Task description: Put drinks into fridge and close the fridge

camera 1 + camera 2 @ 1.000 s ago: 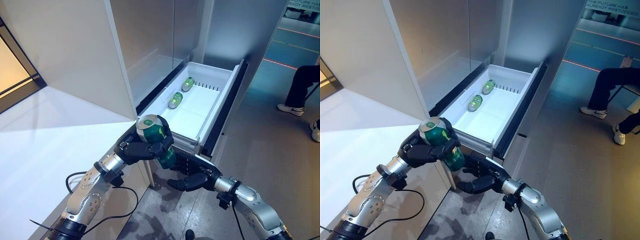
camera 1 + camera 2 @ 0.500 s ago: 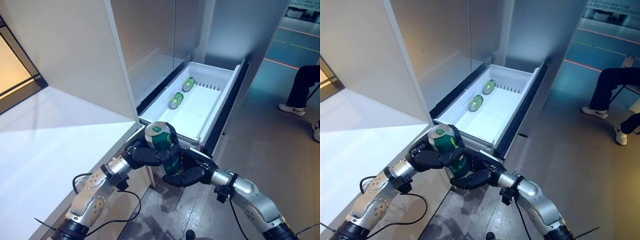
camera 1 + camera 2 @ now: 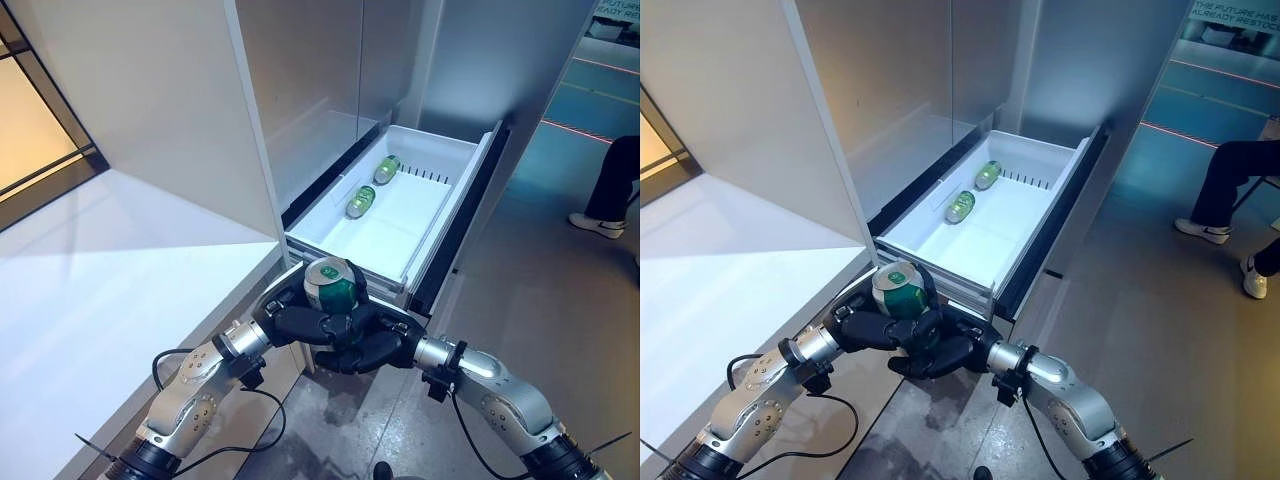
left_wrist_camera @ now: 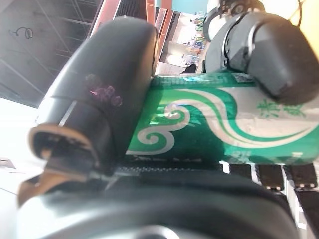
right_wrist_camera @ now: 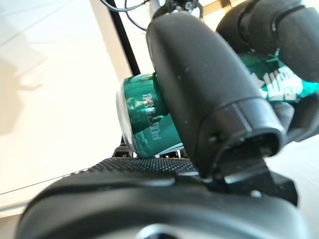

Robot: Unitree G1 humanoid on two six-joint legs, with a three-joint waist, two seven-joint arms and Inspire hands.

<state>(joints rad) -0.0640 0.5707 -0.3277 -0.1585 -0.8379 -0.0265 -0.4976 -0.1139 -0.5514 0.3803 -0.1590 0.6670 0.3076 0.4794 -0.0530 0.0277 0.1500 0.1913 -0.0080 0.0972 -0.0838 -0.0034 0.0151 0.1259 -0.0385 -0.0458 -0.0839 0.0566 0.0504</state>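
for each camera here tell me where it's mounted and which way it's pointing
Left eye view: on the head, looking down at the open fridge drawer; both arms show, left hand and right hand round the green can.
Right eye view: beside it, same scene; a seated person's leg at the right.
Left wrist view: on the left wrist, along its hand at the can.
Right wrist view: on the right wrist, along its hand at the can.
All four share the can.

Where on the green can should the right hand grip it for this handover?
Low on the side wall, from the right: the green can stands upright, the left hand wraps its left side, and the right hand is there, still open.
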